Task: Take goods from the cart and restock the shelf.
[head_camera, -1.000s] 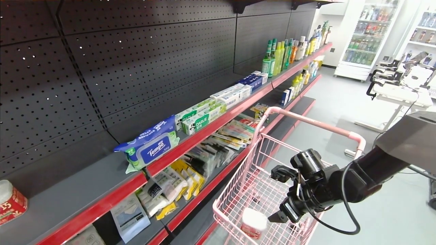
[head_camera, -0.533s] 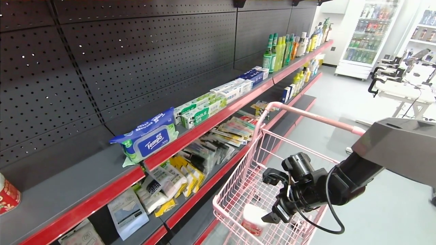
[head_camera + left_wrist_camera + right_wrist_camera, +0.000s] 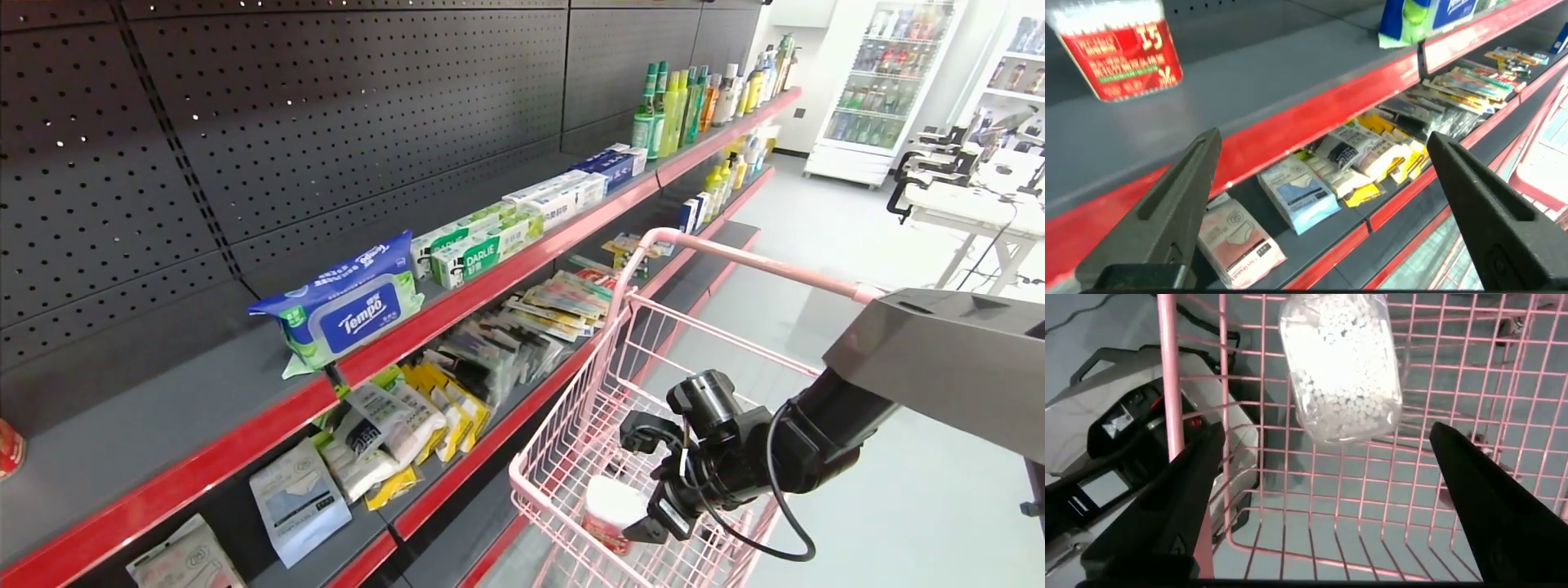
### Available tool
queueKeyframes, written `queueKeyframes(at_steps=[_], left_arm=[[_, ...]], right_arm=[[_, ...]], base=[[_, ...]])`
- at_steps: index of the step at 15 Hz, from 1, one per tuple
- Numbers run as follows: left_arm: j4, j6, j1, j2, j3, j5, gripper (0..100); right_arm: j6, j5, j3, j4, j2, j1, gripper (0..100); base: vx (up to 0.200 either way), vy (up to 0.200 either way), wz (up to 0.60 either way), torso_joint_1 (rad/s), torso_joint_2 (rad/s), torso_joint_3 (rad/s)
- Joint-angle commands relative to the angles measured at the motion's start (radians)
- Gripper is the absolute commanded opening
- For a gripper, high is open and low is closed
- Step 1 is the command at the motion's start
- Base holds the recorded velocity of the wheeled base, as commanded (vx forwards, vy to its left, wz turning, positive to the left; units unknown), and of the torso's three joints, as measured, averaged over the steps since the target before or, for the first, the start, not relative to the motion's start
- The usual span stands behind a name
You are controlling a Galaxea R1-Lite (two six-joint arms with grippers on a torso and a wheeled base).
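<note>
A pink wire cart stands beside the shelf. In it lies a rectangular tub with a white top and a red label; seen from above it is a clear tub packed with small white pieces. My right gripper hangs inside the cart just beside and above the tub, open, holding nothing. My left gripper is open and empty in front of the red-edged shelf, where a similar red-labelled tub stands.
The upper shelf has bare grey space between a red tub at the far left and a blue wipes pack. Toothpaste boxes and bottles follow. Packets fill the lower shelf.
The head camera has shifted, sliding the shelf goods leftwards in the picture. My right gripper has drawn a little closer to the tub in the cart.
</note>
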Motion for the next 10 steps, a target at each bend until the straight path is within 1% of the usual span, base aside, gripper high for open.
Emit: queueKeyframes(at_steps=[1, 3, 6, 8, 10], left_arm=[[0.000, 0.000, 0.000, 0.001, 0.000, 0.000, 100], [0.000, 0.000, 0.000, 0.001, 0.000, 0.000, 100], [0.000, 0.000, 0.000, 0.001, 0.000, 0.000, 100], [0.000, 0.001, 0.000, 0.001, 0.000, 0.000, 100], [0.000, 0.001, 0.000, 0.001, 0.000, 0.000, 100]], right_arm=[[0.001, 0.000, -0.012, -0.002, 0.004, 0.006, 100], [-0.001, 0.002, -0.017, -0.002, 0.010, 0.004, 100], [-0.022, 0.022, -0.032, -0.002, 0.029, 0.001, 100], [-0.024, 0.023, -0.041, -0.002, 0.047, -0.005, 100], [-0.025, 0.057, -0.047, 0.000, 0.050, -0.012, 100]], base=[[0.000, 0.000, 0.00, -0.144, 0.37, 0.222], [0.000, 0.000, 0.00, -0.059, 0.14, 0.078], [0.000, 0.000, 0.00, 0.000, 0.00, 0.000], [0.000, 0.000, 0.00, -0.132, 0.31, 0.178], [0.000, 0.000, 0.00, -0.166, 0.41, 0.244]])
